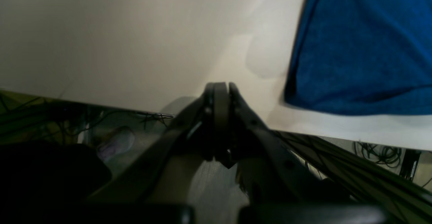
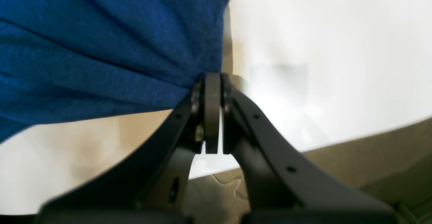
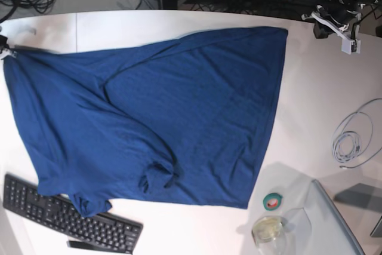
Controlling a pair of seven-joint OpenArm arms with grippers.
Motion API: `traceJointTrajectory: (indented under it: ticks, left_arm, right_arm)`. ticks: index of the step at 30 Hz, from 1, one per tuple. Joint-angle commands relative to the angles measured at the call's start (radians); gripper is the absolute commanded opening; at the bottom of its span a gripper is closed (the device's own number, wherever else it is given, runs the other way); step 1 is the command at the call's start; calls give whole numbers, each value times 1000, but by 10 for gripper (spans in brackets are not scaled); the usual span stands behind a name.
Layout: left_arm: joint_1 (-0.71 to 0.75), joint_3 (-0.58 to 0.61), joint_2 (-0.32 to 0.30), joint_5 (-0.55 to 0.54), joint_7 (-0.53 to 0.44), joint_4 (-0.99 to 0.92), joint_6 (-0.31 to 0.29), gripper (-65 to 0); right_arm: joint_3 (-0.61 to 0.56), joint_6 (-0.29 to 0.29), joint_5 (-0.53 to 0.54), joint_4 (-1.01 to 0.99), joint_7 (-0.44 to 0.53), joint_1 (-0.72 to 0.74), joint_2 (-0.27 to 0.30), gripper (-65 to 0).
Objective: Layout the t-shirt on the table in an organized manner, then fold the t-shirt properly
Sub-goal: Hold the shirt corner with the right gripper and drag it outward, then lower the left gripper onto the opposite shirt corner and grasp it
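T-shirt [image 3: 197,100] cloth meets the right gripper [image 2: 212,79], closed with a corner pinched at its tips. The left gripper [image 1: 221,89] is closed on nothing, apart from the shirt. The shirt lies spread on the table [image 3: 310,117], its long axis running left to right in the base view; which way the collar points, I cannot tell. Folds crease its left half. Its lower left part covers some of the keyboard [image 3: 71,216]. Both wrist views cut the shirt off.

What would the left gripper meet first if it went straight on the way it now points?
Probably the bare white table just ahead of the left gripper; depth is hard to judge.
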Motion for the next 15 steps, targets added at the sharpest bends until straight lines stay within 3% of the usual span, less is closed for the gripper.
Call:
traceJointTrajectory:
  ticks: [1, 11, 13, 15]
  left_arm:
    - [4, -1, -14, -8, -15, 18, -6, -650]
    - [10, 4, -10, -19, -11, 34, -9, -650]
    - [19, 7, 4, -19, -8, 76, -51, -650]
    - [47, 13, 36, -19, -8, 127, -61, -541]
  right_arm:
    - [5, -3, 9, 14, 10, 3, 22, -650]
    - [2, -3, 9, 14, 10, -17, 31, -650]
    - [2, -1, 9, 14, 10, -17, 28, -650]
    - [2, -1, 9, 14, 10, -17, 23, -650]
